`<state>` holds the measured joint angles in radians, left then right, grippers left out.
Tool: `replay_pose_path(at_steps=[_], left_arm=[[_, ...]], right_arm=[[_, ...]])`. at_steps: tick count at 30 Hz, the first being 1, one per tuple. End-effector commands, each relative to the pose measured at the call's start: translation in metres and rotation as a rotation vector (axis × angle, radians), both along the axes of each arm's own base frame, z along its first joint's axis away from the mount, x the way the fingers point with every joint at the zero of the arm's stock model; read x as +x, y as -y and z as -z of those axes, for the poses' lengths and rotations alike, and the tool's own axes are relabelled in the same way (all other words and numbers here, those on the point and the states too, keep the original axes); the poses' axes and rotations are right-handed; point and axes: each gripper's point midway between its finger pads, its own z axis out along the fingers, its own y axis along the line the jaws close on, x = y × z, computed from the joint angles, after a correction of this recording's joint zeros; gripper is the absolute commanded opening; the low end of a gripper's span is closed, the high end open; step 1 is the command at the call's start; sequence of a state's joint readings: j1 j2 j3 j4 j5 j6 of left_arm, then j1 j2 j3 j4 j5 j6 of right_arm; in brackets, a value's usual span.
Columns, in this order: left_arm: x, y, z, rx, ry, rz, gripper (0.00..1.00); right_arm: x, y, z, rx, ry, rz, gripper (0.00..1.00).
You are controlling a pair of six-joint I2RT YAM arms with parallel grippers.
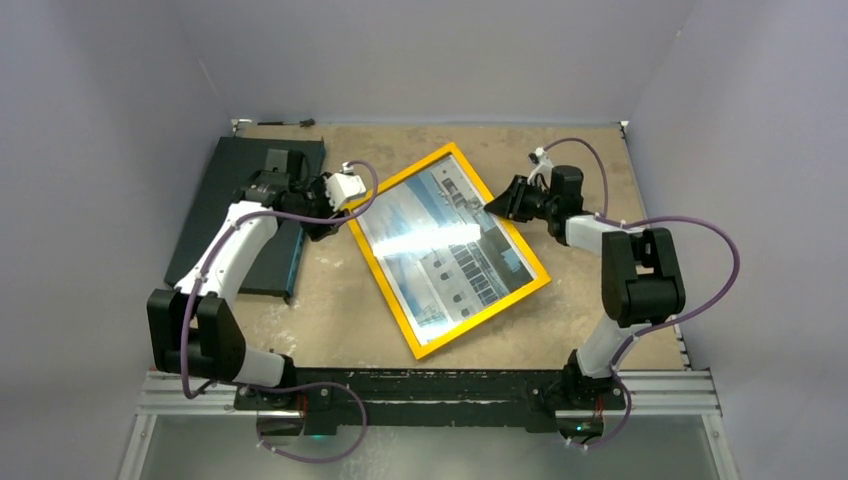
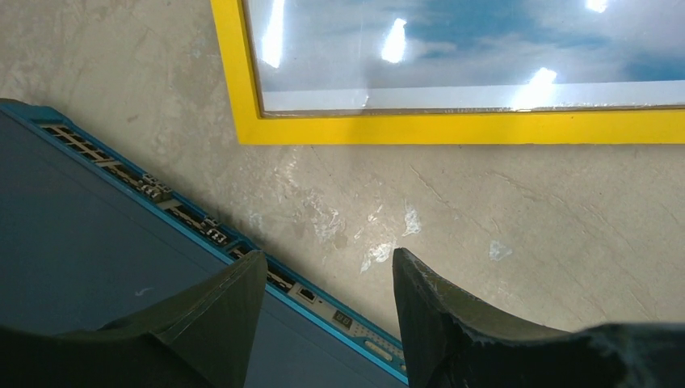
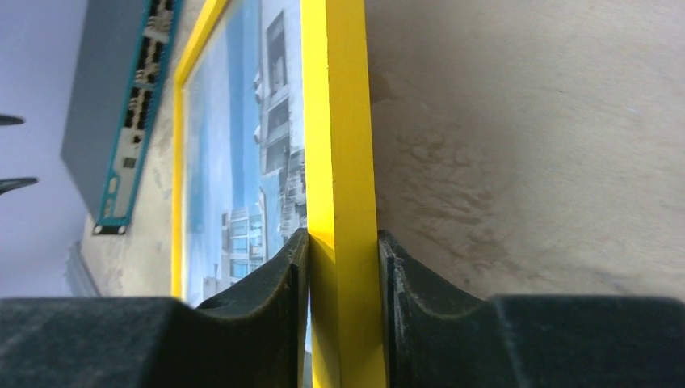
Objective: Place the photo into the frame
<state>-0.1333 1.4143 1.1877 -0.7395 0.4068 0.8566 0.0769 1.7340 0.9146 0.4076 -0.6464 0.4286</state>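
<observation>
Left arm [image 1: 236, 245] and right arm [image 1: 586, 232] — one build

Smooth white links run between boxy black joints, rising from black bases [image 1: 268, 398], and a thin purple cable [image 1: 738, 262] loops loosely along each. A small white camera [image 1: 347, 185] sits at the left wrist. The left gripper [image 2: 327, 260] has matte dark fingers [image 2: 452, 323] — scuffed and tapering to blunt tips.

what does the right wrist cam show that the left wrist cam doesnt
Only the right wrist view: the right claw closed on a yellow side bar of the frame, and the building part of the photo. Only the left wrist view: a frame corner and glare on the sky. Both: the left claw's open fingertips, the frame, the photo, the slab's ported edge and the table.
</observation>
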Motion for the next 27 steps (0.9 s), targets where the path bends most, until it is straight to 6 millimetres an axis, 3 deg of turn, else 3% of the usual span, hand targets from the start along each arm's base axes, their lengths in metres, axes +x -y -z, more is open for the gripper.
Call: replay_pose_path(at_steps=[1,7,13,14,15,22,25,27], left_arm=[[0.001,0.002,0.014,-0.004,-0.041,-0.004,0.57],[0.008,0.002,0.023,-0.005,-0.062,-0.024,0.57],[0.011,0.001,0.03,0.002,-0.083,-0.04,0.57],[0.01,0.001,0.033,0.002,-0.098,-0.046,0.57],[0.01,0.001,0.035,0.0,-0.113,-0.051,0.57],[0.002,0.019,0.063,0.034,-0.165,-0.047,0.57],[0.006,0.026,0.07,0.042,-0.172,-0.077,0.56],[0.008,0.032,0.075,0.023,-0.221,-0.091,0.55]], right_arm=[[0.021,0.033,0.001,-0.119,0.085,0.164,0.37],[0.021,0.041,0.019,-0.14,0.043,0.209,0.52],[0.02,0.051,0.025,-0.177,0.034,0.25,0.55],[0.025,0.056,0.019,-0.201,0.063,0.274,0.85],[0.028,0.058,0.011,-0.219,0.086,0.294,0.97],[0.019,0.03,-0.046,-0.211,0.147,0.255,0.99],[0.003,0.018,-0.049,-0.024,0.028,0.264,0.99],[-0.003,0.004,-0.054,0.055,0.026,0.161,0.99]])
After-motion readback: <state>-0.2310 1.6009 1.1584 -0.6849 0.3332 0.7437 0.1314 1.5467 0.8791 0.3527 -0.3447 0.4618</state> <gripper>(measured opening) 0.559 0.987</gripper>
